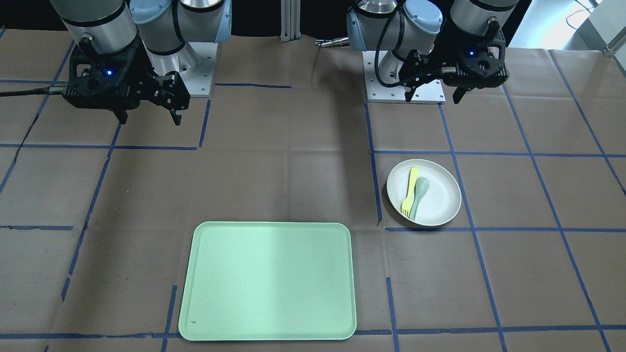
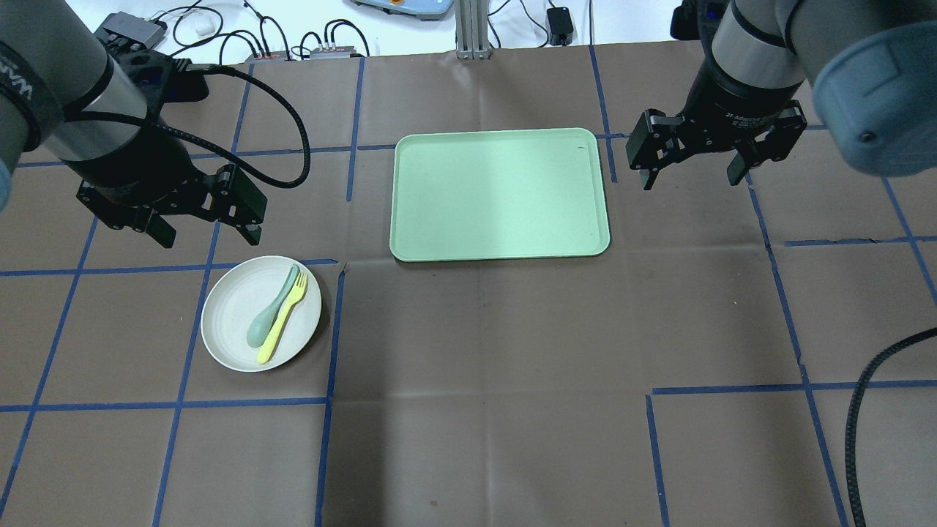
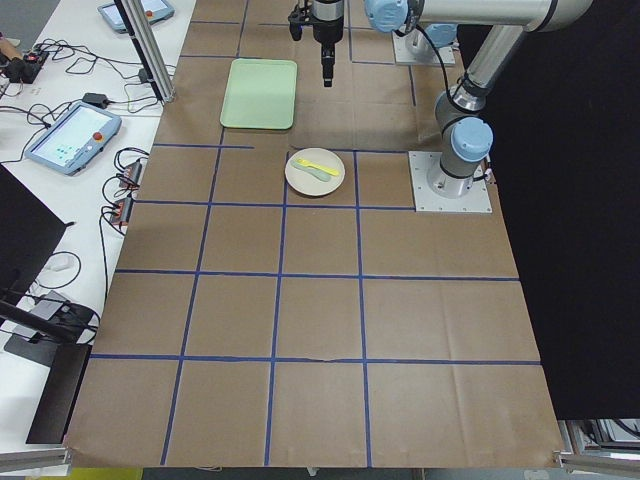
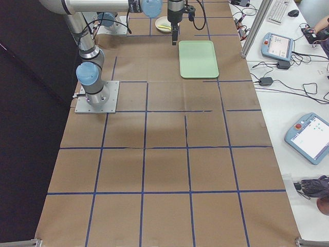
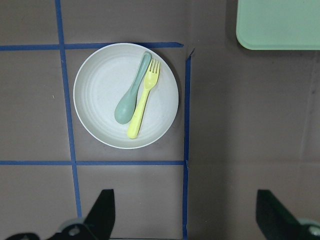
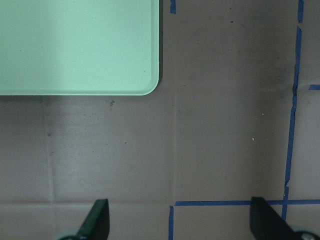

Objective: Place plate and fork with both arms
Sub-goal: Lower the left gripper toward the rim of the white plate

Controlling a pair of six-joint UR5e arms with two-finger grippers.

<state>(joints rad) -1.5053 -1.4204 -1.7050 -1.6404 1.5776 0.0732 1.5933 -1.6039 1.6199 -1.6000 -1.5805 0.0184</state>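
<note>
left jaws – gaping wide, holding nothing; hovering by plate [image 2: 230, 307] | right jaws – gaping wide, holding nothing | plate – sitting clear of tray [image 2: 501, 194], toward desk's [image 2: 476, 366] left edge; carrying fork [image 2: 282, 322] touching spoon [image 2: 262, 327]

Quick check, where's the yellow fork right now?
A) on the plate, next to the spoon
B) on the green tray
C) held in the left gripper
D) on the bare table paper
A: the fork lies on the plate alongside the spoon, while the left gripper and the right gripper hang open with nothing in them.
</note>
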